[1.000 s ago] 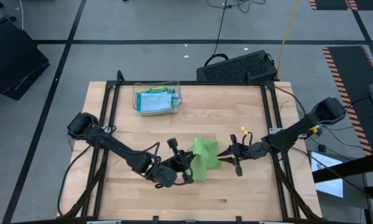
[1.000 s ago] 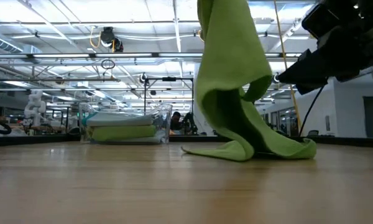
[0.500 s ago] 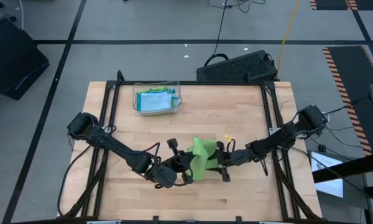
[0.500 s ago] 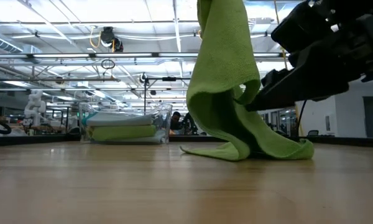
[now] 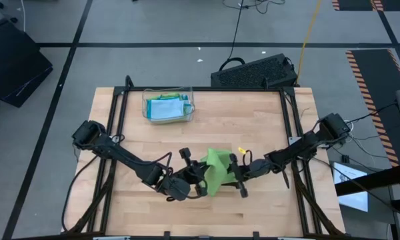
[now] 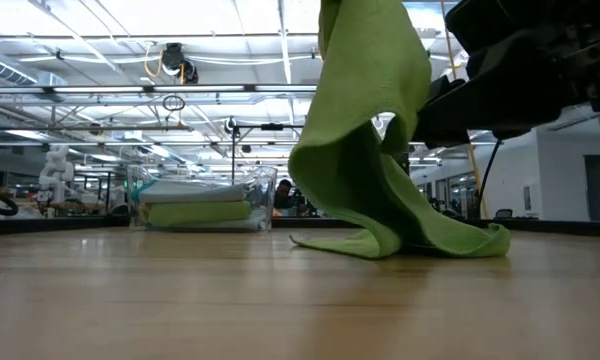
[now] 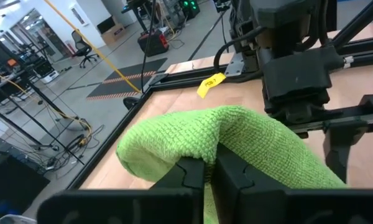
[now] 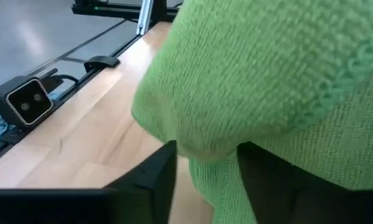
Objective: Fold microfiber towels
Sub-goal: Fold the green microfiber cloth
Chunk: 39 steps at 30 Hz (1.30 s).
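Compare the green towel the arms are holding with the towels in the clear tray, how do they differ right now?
The green towel hangs lifted and loosely draped, its lower end trailing on the table; the towels in the clear tray lie folded flat in a stack. The green towel is pinched by the left gripper, with the right gripper at it; the tray towels are untouched. The tray stack also holds light blue. Both include lime green cloth.

Green towel [image 8: 261, 81] drapes between the dark fingers [image 8: 150, 177].

Towel [image 5: 218, 170] mid-table between both arms, tray [image 5: 168, 107] behind left.
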Each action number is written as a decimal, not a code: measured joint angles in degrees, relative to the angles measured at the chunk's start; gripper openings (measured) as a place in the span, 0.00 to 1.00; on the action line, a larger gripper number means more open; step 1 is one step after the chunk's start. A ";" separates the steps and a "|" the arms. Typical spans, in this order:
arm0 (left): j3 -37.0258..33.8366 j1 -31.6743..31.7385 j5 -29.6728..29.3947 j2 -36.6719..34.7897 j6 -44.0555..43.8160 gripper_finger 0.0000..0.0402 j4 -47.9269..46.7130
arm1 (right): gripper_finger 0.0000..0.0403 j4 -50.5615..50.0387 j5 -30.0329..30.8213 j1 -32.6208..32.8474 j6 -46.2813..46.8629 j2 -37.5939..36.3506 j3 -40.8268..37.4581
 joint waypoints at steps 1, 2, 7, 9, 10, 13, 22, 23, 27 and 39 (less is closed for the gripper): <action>0.00 0.00 0.00 0.00 0.00 0.04 -0.01 | 0.34 0.23 0.11 0.01 0.00 0.00 0.00; 0.00 0.00 0.00 0.00 0.00 0.04 -0.01 | 0.29 0.44 0.10 0.01 0.00 0.00 0.00; 0.00 0.03 -0.18 0.00 0.24 0.01 -0.79 | 0.05 0.40 -1.81 0.00 -0.80 -0.05 0.00; 0.00 0.11 -2.65 0.00 -0.54 0.03 -3.44 | 0.02 -0.27 -5.12 0.01 -1.46 -0.55 0.00; 0.00 0.11 -4.50 0.00 -1.73 0.03 -5.73 | 0.03 -0.78 -6.50 0.04 -1.49 -0.98 0.00; 0.00 0.54 -7.14 0.00 -7.08 0.03 -13.64 | 0.04 -5.37 -6.99 0.25 -0.33 -3.65 0.00; 0.00 1.71 4.19 0.00 -13.09 0.16 -17.00 | 0.01 -29.78 7.95 1.45 5.02 -16.67 -0.02; 0.00 1.70 6.14 0.00 -13.09 0.21 -16.28 | 0.01 -31.97 9.88 2.05 5.70 -18.28 -0.02; 0.00 1.58 10.83 0.00 -12.43 0.40 -14.10 | 0.01 -39.87 12.59 4.90 7.72 -24.70 -0.02; 0.00 1.17 21.27 0.02 -13.05 0.60 -13.33 | 0.01 -60.15 27.15 11.27 15.28 -32.87 -0.02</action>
